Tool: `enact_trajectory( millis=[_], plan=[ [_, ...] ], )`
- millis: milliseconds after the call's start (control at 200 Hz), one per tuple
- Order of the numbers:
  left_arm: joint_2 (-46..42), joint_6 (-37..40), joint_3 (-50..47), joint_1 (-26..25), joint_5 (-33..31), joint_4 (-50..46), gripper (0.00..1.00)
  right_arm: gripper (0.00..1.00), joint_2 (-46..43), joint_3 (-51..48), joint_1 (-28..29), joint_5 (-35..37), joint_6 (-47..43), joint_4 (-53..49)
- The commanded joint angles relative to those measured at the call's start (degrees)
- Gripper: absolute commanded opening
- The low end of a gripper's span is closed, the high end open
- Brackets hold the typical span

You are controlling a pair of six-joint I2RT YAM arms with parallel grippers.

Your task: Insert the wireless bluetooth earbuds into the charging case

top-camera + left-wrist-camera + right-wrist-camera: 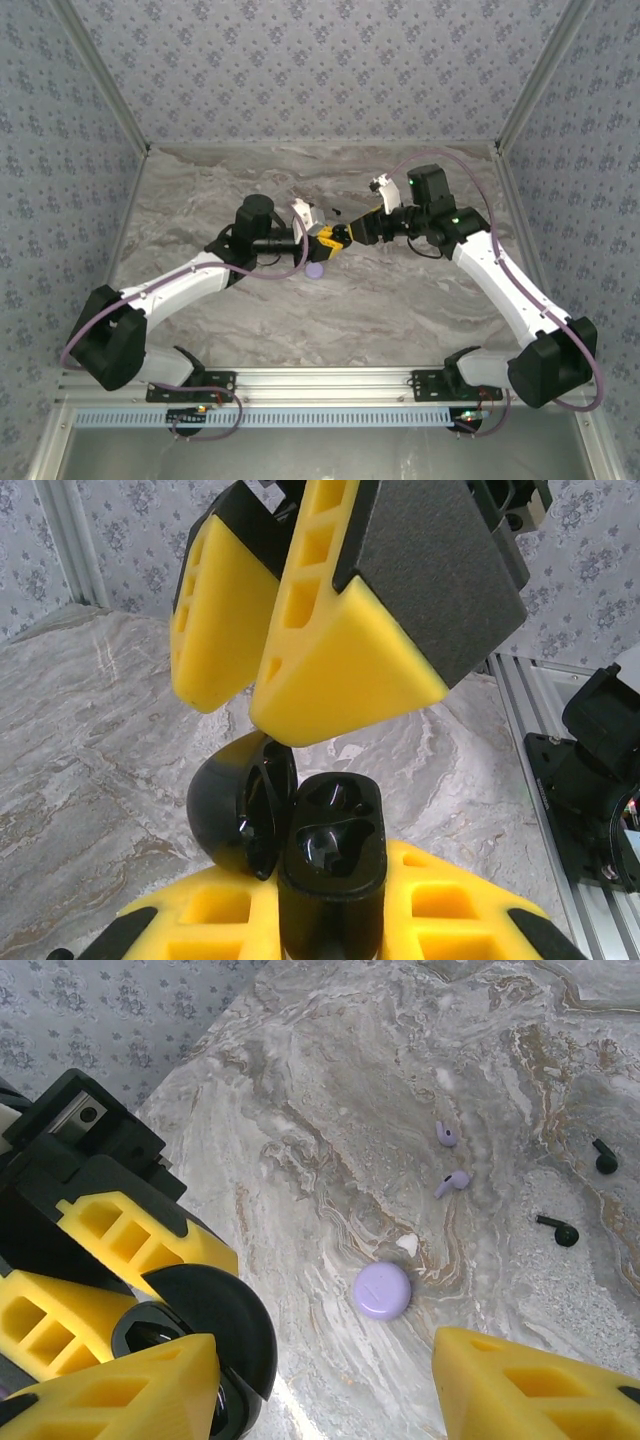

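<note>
Right up against the lens is the left gripper (330, 935), its yellow fingers (455, 905) pinched in narrow on the base of the black charging case (335, 890). We can see the case held up off the table, its lid (235, 800) swung open to one side and both glossy sockets (325, 825) in the base empty.

Just above hangs the right gripper (240, 715), fingers parted with nothing between them. One fingertip sits right at the lid's upper edge, and we cannot tell whether it touches.

From the right wrist we look down between those spread fingers onto the marbled table (330, 1110). There lies a closed lavender case (383, 1290), flat and on its own. Just beyond it are two lavender earbuds (452, 1182), close to each other. Well off to the side, the two black earbuds (560, 1230) lie loose on the table, near each other but apart, and far from the held case.

From overhead, we see both grippers meeting tip to tip over the middle of the table, with the lavender case just on the near side of them.
</note>
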Motion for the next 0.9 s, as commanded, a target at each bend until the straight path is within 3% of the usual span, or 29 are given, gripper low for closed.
enact_trajectory(
  millis=[0, 545, 895],
  plan=[
    [-2.1, 0.5, 0.7, -0.7, 1.7, 2.1, 0.18, 0.61, 0.2, 1.5, -0.3, 2.7, 0.4, -1.7],
    [0.2, -0.7, 2.2, -0.4, -2.8, -0.5, 0.17, 0.67, -1.9, 1.2, -0.5, 1.3, -1.1, -2.6],
    [-0.7, -4.9, -0.3, 1.7, -9.3, 0.6, 0.16, 0.68, 1.2, 0.6, -2.1, 11.1, 2.5, -2.9]
  ],
)
